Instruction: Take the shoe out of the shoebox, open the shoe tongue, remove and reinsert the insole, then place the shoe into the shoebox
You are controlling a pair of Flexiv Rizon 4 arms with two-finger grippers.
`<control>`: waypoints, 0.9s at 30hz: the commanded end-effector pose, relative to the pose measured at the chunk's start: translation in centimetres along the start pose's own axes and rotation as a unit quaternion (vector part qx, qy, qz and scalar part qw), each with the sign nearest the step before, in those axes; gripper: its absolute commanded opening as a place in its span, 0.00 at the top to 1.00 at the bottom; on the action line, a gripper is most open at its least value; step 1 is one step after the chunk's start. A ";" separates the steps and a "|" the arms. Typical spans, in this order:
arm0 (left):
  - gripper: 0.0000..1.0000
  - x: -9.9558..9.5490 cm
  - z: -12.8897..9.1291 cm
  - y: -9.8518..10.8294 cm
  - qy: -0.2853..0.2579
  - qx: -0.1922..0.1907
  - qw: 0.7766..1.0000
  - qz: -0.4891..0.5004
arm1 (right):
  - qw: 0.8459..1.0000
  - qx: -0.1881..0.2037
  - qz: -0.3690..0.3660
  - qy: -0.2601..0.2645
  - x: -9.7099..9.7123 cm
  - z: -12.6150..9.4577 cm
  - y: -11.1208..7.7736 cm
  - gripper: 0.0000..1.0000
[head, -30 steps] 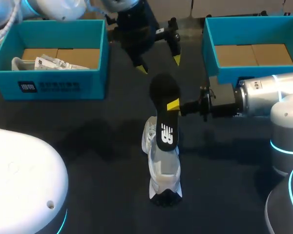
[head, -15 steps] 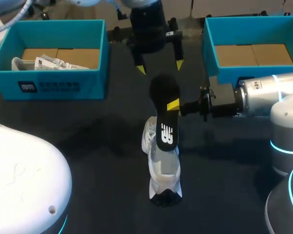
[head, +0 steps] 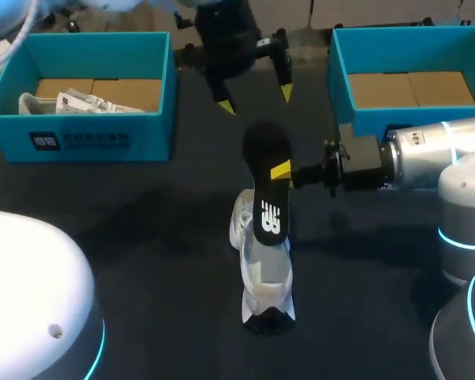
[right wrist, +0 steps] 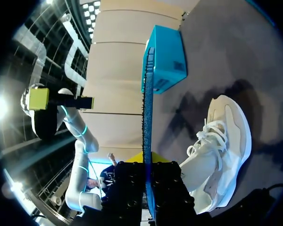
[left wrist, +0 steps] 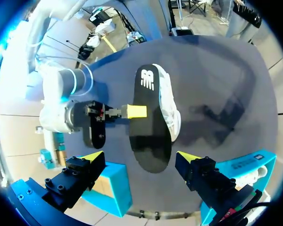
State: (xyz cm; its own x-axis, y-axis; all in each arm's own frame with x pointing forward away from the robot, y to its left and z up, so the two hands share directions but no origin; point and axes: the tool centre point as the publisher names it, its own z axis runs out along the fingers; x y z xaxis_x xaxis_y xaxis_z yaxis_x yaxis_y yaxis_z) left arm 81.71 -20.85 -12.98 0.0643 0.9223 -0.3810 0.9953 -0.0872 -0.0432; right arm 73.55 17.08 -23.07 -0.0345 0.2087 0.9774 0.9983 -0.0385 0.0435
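So right now the right pincer [head: 281, 170] is clamped on one edge of the black insole [head: 263, 150], holding it roughly level, well above the white shoe [head: 261, 277], which just sits loose in the middle of the dark table [head: 142, 237]. The left pincer [head: 255, 101] hangs above and behind with its fingers wide apart, touching nothing. The insole isn't inside the shoe or at the opening. My worry: nobody's bracing that shoe, so a push down could tip it or skid it away. Also the grip is a thin pinch on the side, so the insole might swivel, buckle against the collar, or slip out instead of sliding in flat.
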 end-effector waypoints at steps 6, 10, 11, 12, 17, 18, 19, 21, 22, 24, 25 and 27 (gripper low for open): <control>0.00 4.5 -0.3 -3.0 -0.283 -0.062 0.957 0.010 | 1.000 -0.001 0.000 -0.002 0.0 0.2 0.0 1.00; 0.00 5.0 -0.3 -3.7 -0.325 -0.069 0.943 0.016 | 1.000 -0.001 0.000 -0.002 0.0 0.2 0.0 1.00; 0.00 5.3 -0.3 -3.8 -0.336 -0.072 0.939 0.017 | 1.000 -0.001 0.000 -0.002 0.0 0.2 0.0 1.00; 0.00 5.6 -0.2 -3.9 -0.346 -0.074 0.935 0.020 | 1.000 -0.001 0.000 -0.002 0.0 0.2 0.0 1.00; 0.00 6.6 -0.2 -3.7 -0.396 -0.077 0.915 0.012 | 1.000 -0.001 0.000 -0.002 0.0 0.2 0.0 1.00; 0.00 6.6 -0.1 -3.7 -0.404 -0.072 0.912 0.015 | 1.000 -0.001 0.000 -0.002 0.0 0.2 0.0 1.00; 0.00 6.6 0.0 -3.7 -0.405 -0.069 0.912 0.015 | 1.000 -0.001 0.000 -0.002 0.0 0.2 0.0 1.00; 0.00 6.3 0.4 -4.1 -0.411 -0.065 0.909 0.018 | 1.000 -0.001 0.000 -0.002 0.0 0.2 0.0 1.00; 0.00 6.2 0.5 -4.2 -0.411 -0.068 0.909 0.022 | 1.000 -0.001 0.000 -0.002 0.0 0.2 0.0 1.00; 0.00 6.0 0.3 -4.4 -0.419 -0.076 0.904 0.031 | 1.000 -0.001 0.000 -0.002 0.0 0.2 0.0 1.00; 0.00 6.0 0.3 -4.4 -0.419 -0.076 0.904 0.031 | 1.000 -0.001 0.000 -0.002 0.0 0.2 0.0 1.00; 0.00 6.0 0.3 -4.4 -0.419 -0.076 0.904 0.031 | 1.000 -0.001 0.000 -0.002 0.0 0.2 0.0 1.00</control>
State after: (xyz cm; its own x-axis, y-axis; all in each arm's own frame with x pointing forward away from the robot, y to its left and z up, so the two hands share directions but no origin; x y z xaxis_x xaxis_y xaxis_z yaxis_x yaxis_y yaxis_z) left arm 78.27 -15.32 -14.88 0.1007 0.5227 -0.8466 0.9949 -0.0453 0.0903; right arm 73.60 17.12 -23.07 -0.0340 0.2093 0.9773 0.9984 -0.0376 0.0428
